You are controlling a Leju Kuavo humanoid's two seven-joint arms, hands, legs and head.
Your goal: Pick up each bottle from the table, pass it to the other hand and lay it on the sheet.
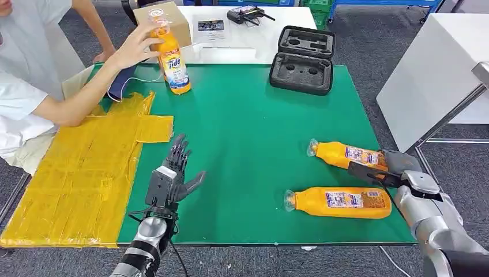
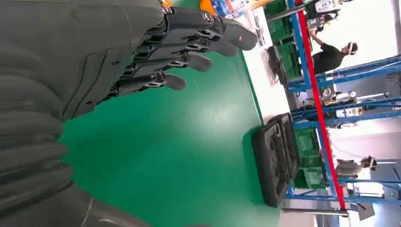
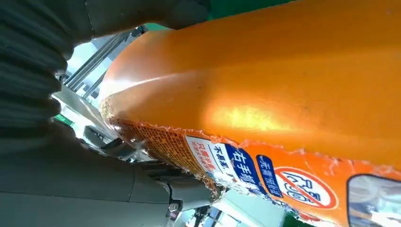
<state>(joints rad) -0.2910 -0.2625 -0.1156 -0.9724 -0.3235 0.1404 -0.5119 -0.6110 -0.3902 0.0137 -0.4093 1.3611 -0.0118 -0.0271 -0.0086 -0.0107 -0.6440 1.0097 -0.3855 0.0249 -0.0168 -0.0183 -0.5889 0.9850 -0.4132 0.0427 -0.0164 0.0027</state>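
Open black case [image 1: 303, 59], moulded foam insert, on green table [image 1: 248, 133].

The bench [image 1: 248, 144] wears a plain green cover, with a yellow sheet [image 1: 81, 179] of glossy taped strips along one side. Three orange plastic bottles carry blue, white and red labels: the farther lying bottle [image 1: 340, 154], the nearer lying bottle [image 1: 340, 202] and the upright bottle [image 1: 171, 57]. The open moulded case [image 1: 303, 59] is black. Both robot hands are dark grey and black: left hand [image 1: 173, 179], right hand [image 1: 398, 170].
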